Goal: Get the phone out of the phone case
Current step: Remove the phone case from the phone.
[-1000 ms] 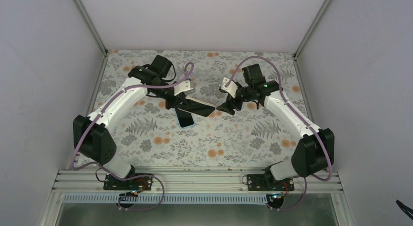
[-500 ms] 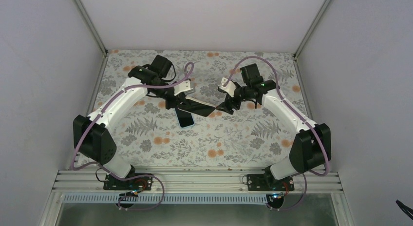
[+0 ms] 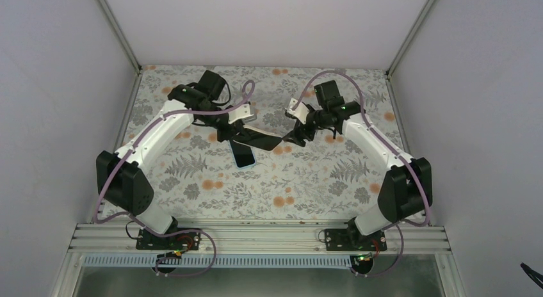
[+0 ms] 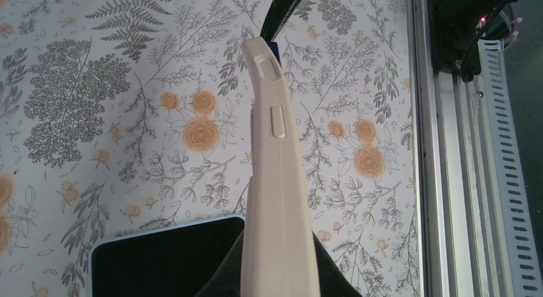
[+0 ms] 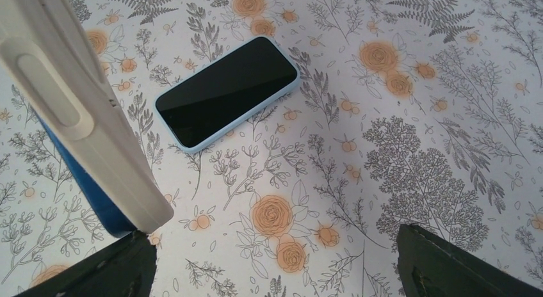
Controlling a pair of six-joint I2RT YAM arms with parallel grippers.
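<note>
Case [image 4: 276,182], cream, clamped edge-on in your left pincer [image 3: 235,134], above the second phone [image 5: 227,92] lying on the tabletop [image 5: 397,150]. Blue phone [image 5: 96,194] not yet out. Your right pincer [image 5: 275,265] spread wide at the case's free end; extraction remains.

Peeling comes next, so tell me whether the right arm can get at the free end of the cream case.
Likely yes: the right pincer is open, the free end of the cream case sits just beside one finger, and nothing stands between.
</note>
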